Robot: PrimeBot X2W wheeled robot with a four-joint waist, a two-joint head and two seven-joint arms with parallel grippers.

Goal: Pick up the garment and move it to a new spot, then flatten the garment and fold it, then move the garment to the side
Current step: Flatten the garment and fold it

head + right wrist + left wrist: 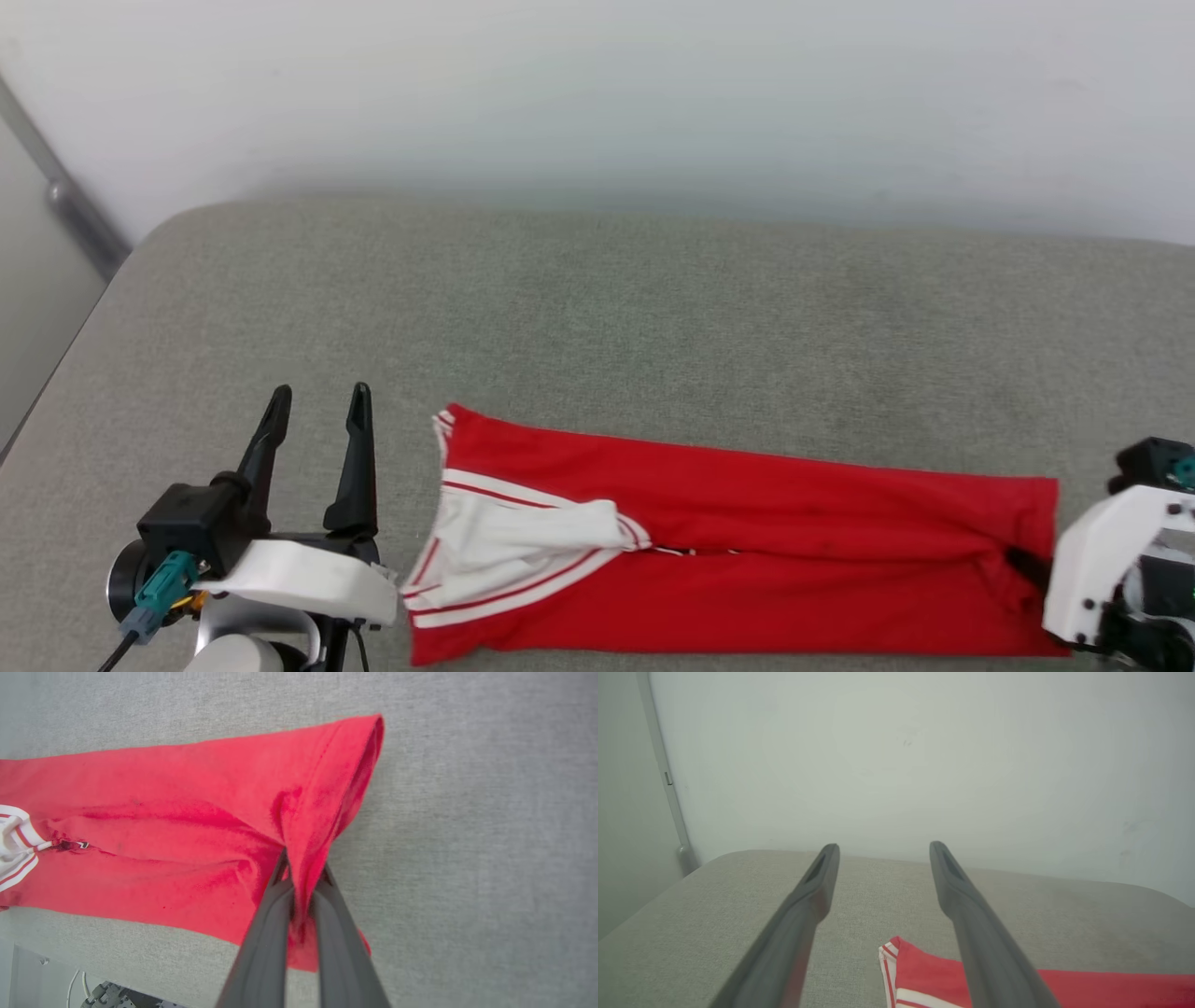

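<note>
The garment (747,551), red with white striped panels at its left end, lies folded into a long band across the near part of the grey cushion (597,317). My right gripper (303,870) is shut on the garment (187,826), pinching a ridge of red cloth at its right end; in the head view that gripper (1027,565) sits at the garment's right edge. My left gripper (317,411) stands open just left of the garment's white end, holding nothing. Between its spread fingers (817,891) the left wrist view shows the garment's striped corner (915,970).
The cushion's far edge meets a pale wall (597,93). A grey rail (75,205) runs down the wall at the far left, past the cushion's rounded corner. Bare cushion stretches behind the garment.
</note>
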